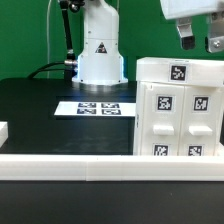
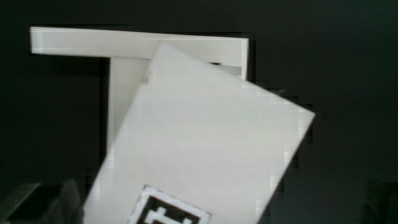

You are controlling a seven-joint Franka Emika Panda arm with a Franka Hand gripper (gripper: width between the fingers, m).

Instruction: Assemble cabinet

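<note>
The cabinet is a large white box standing at the exterior view's right, just behind the border rail. It has one fiducial tag on top and several on its front panels. My gripper hangs above the cabinet's top, apart from it; its two fingers stand apart with nothing between them. In the wrist view a broad white cabinet panel takes up the middle of the picture, with a tag near the jaws and a white edge piece beyond it. The fingertips are dark and unclear there.
The arm's white base stands at the back centre. The marker board lies flat on the black table in front of it. A long low white border rail runs along the front. A small white piece shows at the left edge.
</note>
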